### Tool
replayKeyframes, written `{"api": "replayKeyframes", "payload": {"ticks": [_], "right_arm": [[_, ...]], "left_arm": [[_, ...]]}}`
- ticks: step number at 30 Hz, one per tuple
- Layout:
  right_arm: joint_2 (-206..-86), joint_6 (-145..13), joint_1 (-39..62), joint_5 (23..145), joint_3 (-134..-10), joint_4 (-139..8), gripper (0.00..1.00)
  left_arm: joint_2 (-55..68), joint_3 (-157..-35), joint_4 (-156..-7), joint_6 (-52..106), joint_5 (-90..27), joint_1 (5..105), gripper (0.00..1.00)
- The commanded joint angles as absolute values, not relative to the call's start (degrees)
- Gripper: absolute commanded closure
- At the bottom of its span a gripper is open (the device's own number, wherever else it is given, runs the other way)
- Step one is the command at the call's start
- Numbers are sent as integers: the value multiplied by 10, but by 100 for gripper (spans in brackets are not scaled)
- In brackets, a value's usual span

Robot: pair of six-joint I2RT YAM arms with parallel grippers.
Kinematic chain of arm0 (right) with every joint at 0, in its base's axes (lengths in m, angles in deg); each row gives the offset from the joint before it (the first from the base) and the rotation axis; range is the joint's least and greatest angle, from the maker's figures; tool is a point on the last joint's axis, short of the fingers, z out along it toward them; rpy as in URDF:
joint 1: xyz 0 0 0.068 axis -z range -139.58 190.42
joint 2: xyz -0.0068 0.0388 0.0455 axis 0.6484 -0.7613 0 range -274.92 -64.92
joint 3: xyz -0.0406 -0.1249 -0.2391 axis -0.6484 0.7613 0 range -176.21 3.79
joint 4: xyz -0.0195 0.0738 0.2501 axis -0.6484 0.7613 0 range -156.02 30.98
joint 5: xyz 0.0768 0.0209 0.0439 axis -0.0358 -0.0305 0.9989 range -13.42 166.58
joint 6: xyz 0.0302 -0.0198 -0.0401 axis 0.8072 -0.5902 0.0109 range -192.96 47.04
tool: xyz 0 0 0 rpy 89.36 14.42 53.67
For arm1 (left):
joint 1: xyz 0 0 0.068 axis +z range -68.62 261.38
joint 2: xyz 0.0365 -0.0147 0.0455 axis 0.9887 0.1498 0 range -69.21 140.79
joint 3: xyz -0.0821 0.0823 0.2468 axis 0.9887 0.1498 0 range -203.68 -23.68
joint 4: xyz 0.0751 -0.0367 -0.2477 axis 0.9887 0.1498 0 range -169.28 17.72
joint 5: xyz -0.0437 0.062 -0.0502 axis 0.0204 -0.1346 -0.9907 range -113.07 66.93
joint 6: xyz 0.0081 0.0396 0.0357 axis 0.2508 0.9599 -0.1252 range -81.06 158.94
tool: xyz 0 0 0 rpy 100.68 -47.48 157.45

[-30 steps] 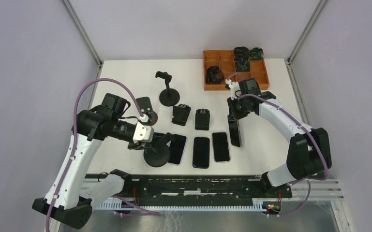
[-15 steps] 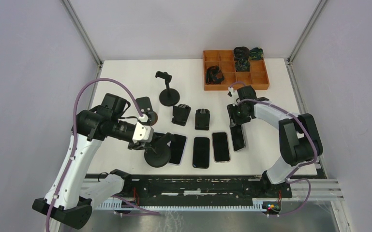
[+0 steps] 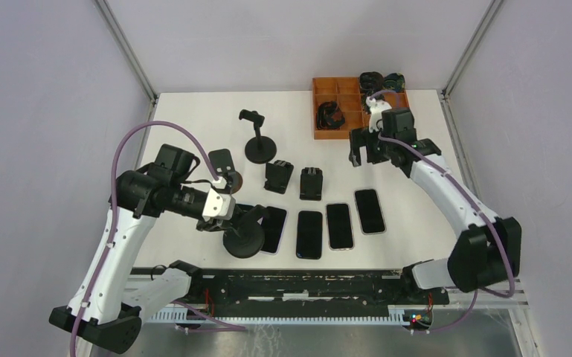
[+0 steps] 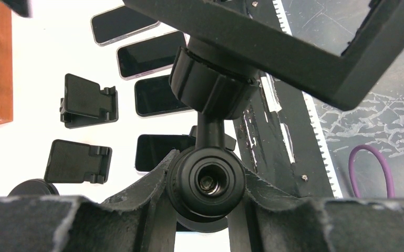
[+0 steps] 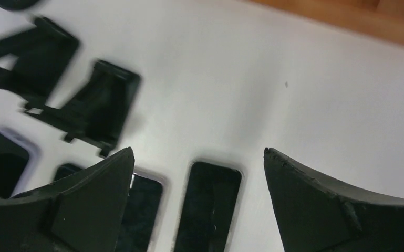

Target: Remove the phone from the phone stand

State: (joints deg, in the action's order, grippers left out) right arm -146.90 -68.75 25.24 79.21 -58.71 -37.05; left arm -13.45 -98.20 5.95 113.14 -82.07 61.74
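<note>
Phone stand (image 4: pixel 208 121) partly beyond frame edge

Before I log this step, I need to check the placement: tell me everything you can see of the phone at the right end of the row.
The dark-screened, pale-edged rectangular phone lies flat, screen up, on the white table, at the right end of a row of five, set slightly farther back than the rest. A narrow gap separates it from the neighbouring phone. Only the table touches it; the open right gripper hangs apart.

White table (image 3: pixel 193 119), five phones (image 3: pixel 340 225) in a row, low stands (image 3: pixel 278 176), orange tray (image 3: pixel 317 97), tall stand (image 3: pixel 256 141)
</note>
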Motion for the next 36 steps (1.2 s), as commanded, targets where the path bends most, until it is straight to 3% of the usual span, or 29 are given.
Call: {"api": "replayKeyframes", "payload": {"ticks": [1,7,15,25,32,36], "right_arm": [[-1382,-656,221,915,-657,-385,2],[-1308,-549,90,1098,-646,-522,2],[-1316,-424,-51,1201,-635,-716,3],[-1401,-484,-173,1208,-726,-622,11],[-1430,-489,-184,1213,-759,-587,41],[-1438,-490,-184,1210,-786,-570,77]], "left_arm": [[-136,-995,46,1146,-869,616,98],[-128,-997,46,1155,-867,616,98],[-122,-1003,46,1157,-875,616,98],[-124,-1001,46,1157,-869,616,98],[-125,-1003,46,1157,-866,616,98],[-127,-1003,46,1159,-861,616,97]]}}
